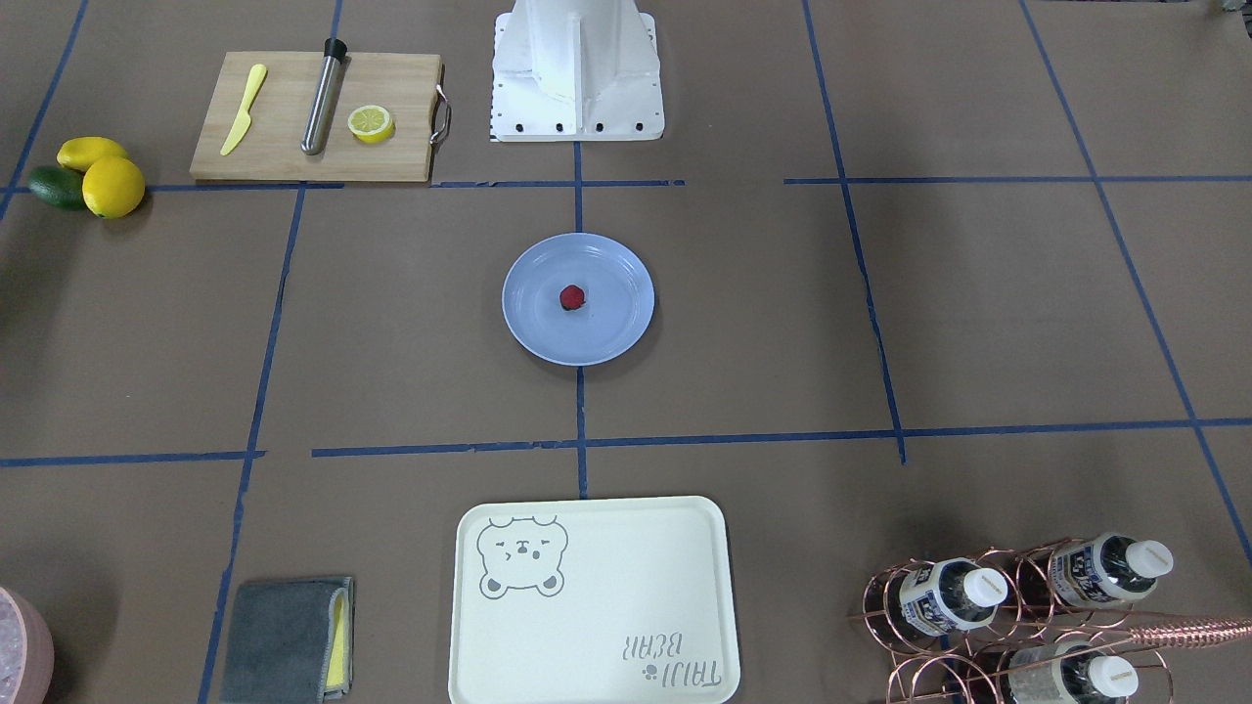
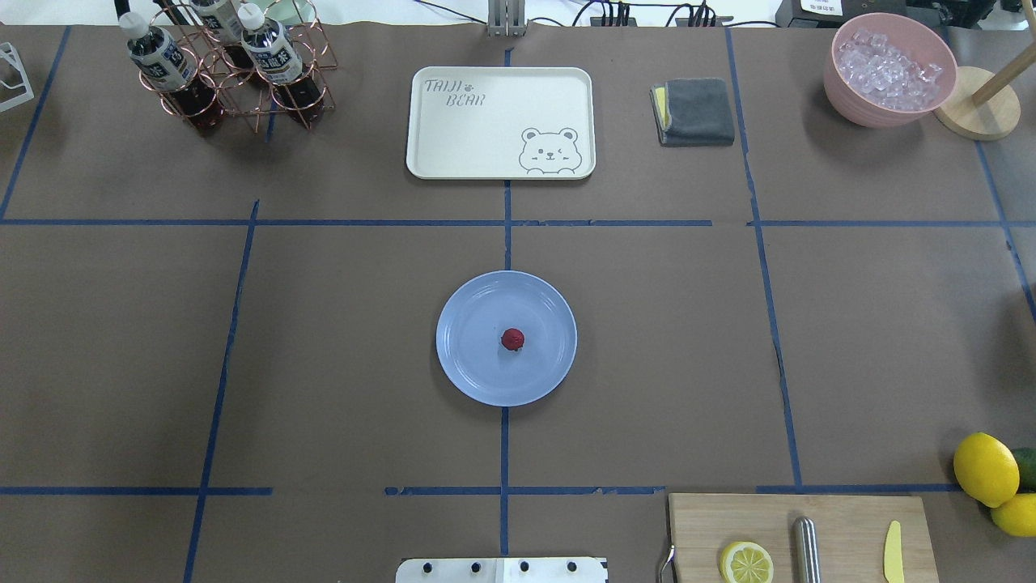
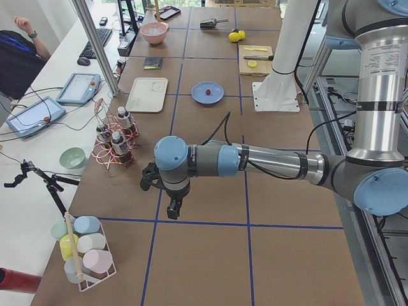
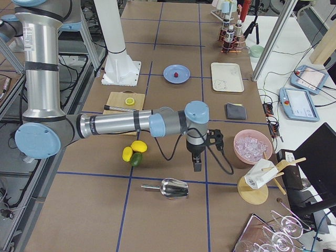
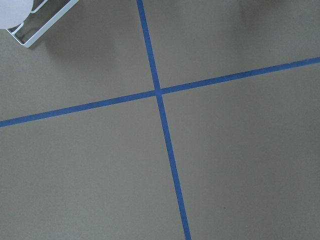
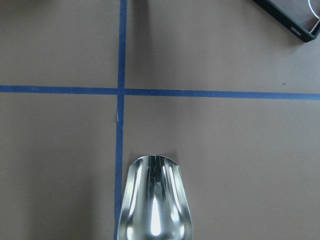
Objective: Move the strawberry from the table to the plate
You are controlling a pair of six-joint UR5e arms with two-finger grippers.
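The small red strawberry [image 1: 572,297] [image 2: 512,339] lies near the middle of the round light blue plate [image 1: 533,332] [image 2: 469,364], which sits at the centre of the brown paper-covered table [image 1: 978,313]. Both arms are far from it. My left gripper [image 3: 172,207] hangs over the table's left end, and my right gripper [image 4: 198,165] over its right end. They show only in the side views, and both are open. Neither wrist view shows fingers.
A cutting board [image 2: 801,534] holds a lemon half, a metal rod and a yellow knife. Lemons [image 2: 986,470] lie beside it. The bear tray [image 2: 500,121], a bottle rack [image 2: 227,73], a grey cloth [image 2: 694,112] and an ice bowl [image 2: 890,69] line the far side. A metal scoop [image 6: 152,200] lies under the right wrist.
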